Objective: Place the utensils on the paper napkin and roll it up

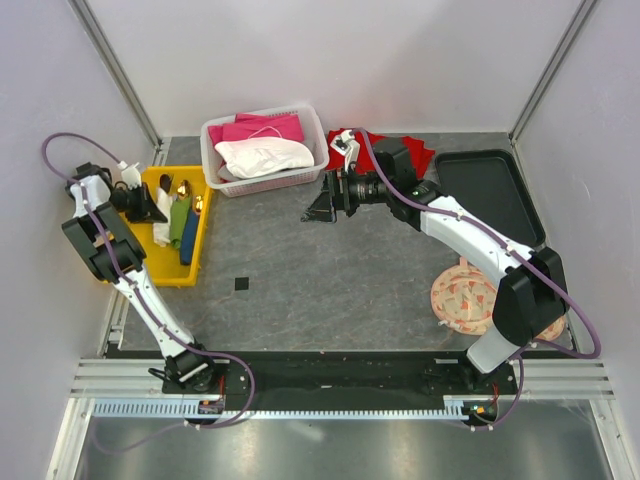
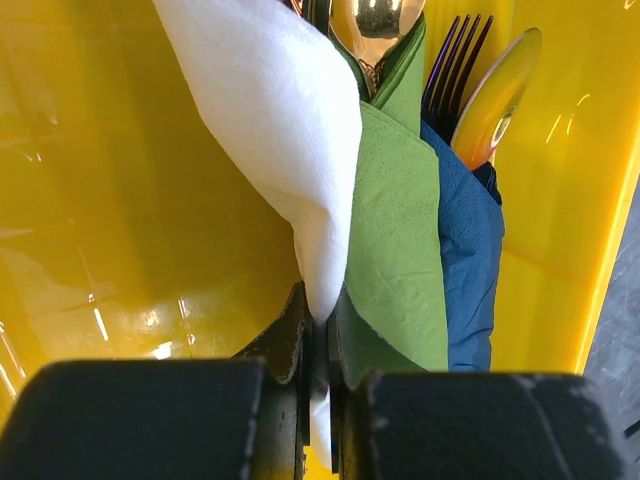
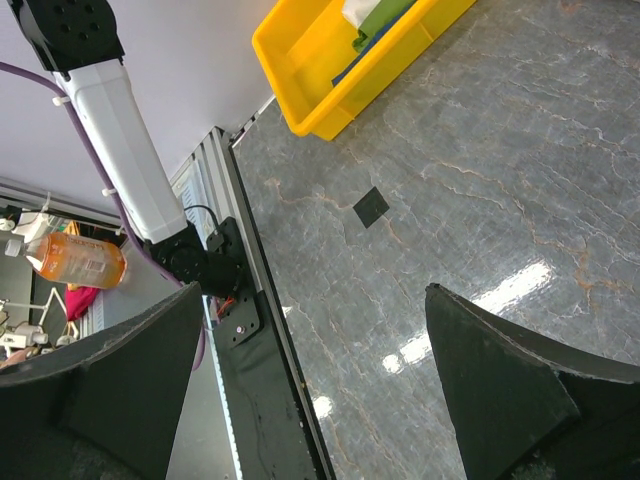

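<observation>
Bin [image 1: 160, 272] holds cutlery [image 2: 378, 25], perhaps wrapped; left gripper [image 2: 318, 320] pinches white napkin [image 2: 270, 120], right gripper [image 3: 315, 300] gapes.

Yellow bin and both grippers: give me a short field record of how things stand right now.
left gripper: shut, pinching a corner of the white napkin
right gripper: open, holding nothing, above the table
yellow bin: holds the white napkin, a green napkin and a blue napkin, side by side
utensils: gold spoon and dark fork at the napkins' far end, inside the bin
task progress: white napkin not yet on the table, napkins rolled around utensils
</observation>
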